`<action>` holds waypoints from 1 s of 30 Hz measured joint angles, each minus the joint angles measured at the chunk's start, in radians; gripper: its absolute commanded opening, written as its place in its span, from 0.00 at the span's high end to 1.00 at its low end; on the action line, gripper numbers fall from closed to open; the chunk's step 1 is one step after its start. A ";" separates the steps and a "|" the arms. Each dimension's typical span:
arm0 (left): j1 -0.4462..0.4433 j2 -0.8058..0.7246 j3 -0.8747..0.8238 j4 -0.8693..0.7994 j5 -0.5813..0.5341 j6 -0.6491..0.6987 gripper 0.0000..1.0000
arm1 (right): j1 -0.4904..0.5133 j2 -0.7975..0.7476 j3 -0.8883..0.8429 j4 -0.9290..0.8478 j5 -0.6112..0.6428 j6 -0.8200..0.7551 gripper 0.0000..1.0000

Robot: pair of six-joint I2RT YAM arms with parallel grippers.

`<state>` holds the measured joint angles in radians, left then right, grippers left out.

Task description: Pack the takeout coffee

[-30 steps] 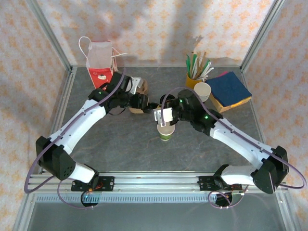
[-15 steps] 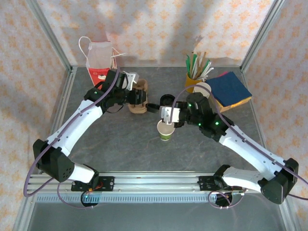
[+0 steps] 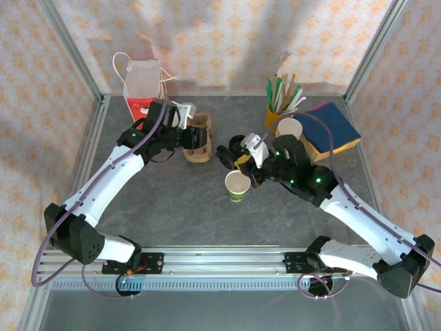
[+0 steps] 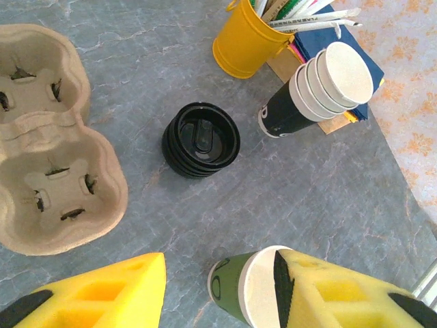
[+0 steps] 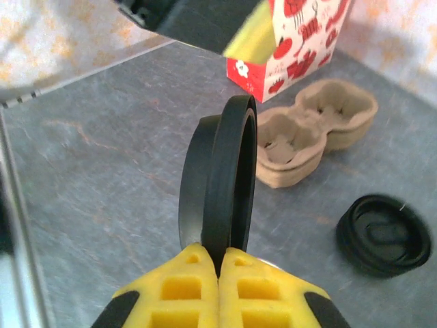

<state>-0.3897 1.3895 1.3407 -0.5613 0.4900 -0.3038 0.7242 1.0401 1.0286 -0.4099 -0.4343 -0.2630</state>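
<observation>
Here, the right gripper (image 5: 218, 263) has its yellow jaws pressed together on the rim of a black lid (image 5: 229, 171), which stands on edge above them. The left gripper (image 4: 218, 273) hangs with its jaws apart and nothing between them. Far below it the grey table (image 4: 328, 198) shows, and the paper cup (image 4: 239, 290) peeks out beside one finger. In the top view that cup (image 3: 238, 185) stands upright and uncovered at mid-table, just on the near side of the right gripper. A stack of black lids (image 4: 200, 140) sits between the pulp carrier (image 4: 48, 137) and a yellow cup of stir sticks (image 4: 246, 44). A sleeve of nested cups (image 4: 314, 89) lies beside the yellow cup.
</observation>
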 measured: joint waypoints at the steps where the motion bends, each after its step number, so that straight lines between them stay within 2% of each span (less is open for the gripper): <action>1: 0.000 -0.002 -0.003 0.002 0.000 -0.002 0.52 | 0.000 0.000 0.001 -0.010 0.001 0.050 1.00; 8: 0.000 -0.016 -0.024 0.011 0.000 -0.012 0.52 | -0.026 0.001 0.016 -0.062 -0.007 0.381 1.00; 16: 0.000 -0.025 -0.055 0.029 0.002 -0.023 0.52 | -0.173 -0.011 -0.085 -0.051 -0.118 0.664 1.00; 22: 0.000 -0.029 -0.075 0.043 0.004 -0.036 0.52 | -0.218 -0.024 -0.211 -0.019 -0.230 0.792 1.00; 30: 0.000 -0.029 -0.094 0.058 0.005 -0.039 0.51 | -0.226 -0.053 -0.275 0.033 -0.294 0.871 1.00</action>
<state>-0.3897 1.3605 1.2469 -0.5034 0.4946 -0.3431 0.4980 0.9867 0.7540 -0.3767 -0.7288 0.6079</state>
